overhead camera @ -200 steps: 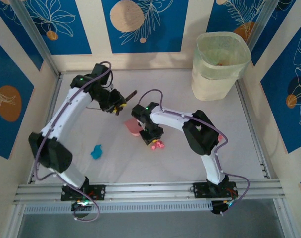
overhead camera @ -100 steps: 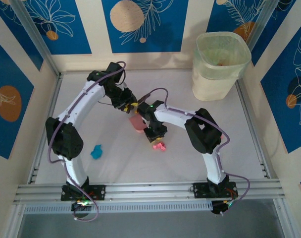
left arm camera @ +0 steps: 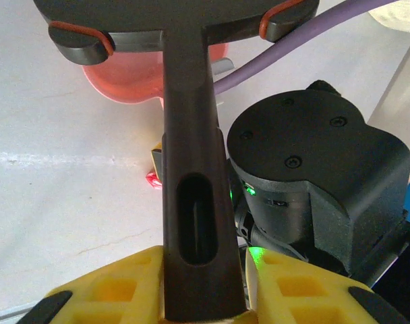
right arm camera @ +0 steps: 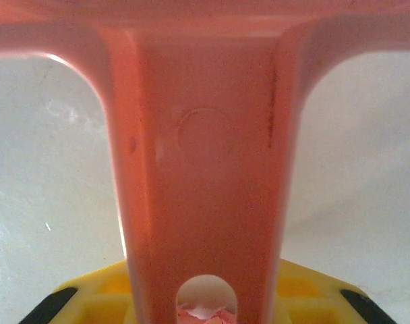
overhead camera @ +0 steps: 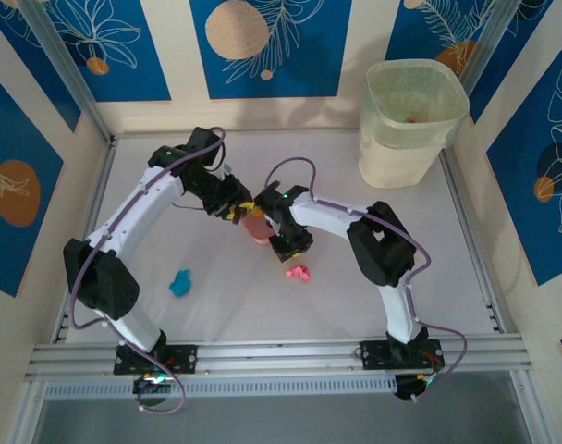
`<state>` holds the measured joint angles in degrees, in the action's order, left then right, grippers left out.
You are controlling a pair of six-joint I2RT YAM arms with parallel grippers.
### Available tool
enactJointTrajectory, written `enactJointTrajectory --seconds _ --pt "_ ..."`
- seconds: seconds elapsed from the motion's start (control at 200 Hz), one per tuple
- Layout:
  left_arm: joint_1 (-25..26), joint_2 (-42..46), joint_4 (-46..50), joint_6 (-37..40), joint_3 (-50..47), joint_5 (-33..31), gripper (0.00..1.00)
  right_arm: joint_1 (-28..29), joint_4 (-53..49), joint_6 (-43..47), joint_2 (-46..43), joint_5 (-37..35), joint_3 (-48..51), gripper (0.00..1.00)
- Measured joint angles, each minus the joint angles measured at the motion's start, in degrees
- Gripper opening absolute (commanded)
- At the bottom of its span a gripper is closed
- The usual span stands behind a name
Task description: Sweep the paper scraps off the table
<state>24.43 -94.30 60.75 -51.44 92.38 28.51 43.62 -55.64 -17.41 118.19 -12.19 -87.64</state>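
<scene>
The black brush [left arm camera: 195,202] is clamped by its handle in my left gripper [left arm camera: 205,290], its head near the pink dustpan [left arm camera: 137,74]. From above, the left gripper [overhead camera: 235,205] sits just left of the dustpan [overhead camera: 258,228] at the table's [overhead camera: 355,305] middle. My right gripper [right arm camera: 201,304] is shut on the dustpan handle [right arm camera: 198,189]; from above this gripper [overhead camera: 286,242] is at the pan's right. A pink paper scrap [overhead camera: 298,272] lies just in front of the right gripper. A blue scrap [overhead camera: 180,282] lies to the front left. A small red scrap [left arm camera: 153,180] shows beside the brush handle.
A pale translucent bin [overhead camera: 410,120] stands at the back right corner. Aluminium rails [overhead camera: 281,356] edge the table's front and sides. The right arm's black joint housing [left arm camera: 313,175] sits close beside the brush.
The left arm carried the brush rightward to the dustpan, then its elbow swung back left. The right gripper and dustpan shifted slightly back. The scraps stayed put.
</scene>
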Motion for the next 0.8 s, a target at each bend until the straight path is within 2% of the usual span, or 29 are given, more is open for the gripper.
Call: enactJointTrajectory --seconds 0.225,0.61,0.8 --pt "-1.33 1.25 0.17 -0.85 -0.22 -0.04 0.0 0.0 1.68 1.77 0.0 -1.14 -0.13 0.0" --pt "-8.66 8.31 3.41 -2.51 -0.22 -2.51 0.0 1.4 4.9 3.48 -0.24 -3.56 -0.2 0.0" --pt "-11.54 12.26 4.42 -3.37 -1.29 -5.62 0.0 4.59 7.89 4.96 -0.7 -6.69 1.97 0.0"
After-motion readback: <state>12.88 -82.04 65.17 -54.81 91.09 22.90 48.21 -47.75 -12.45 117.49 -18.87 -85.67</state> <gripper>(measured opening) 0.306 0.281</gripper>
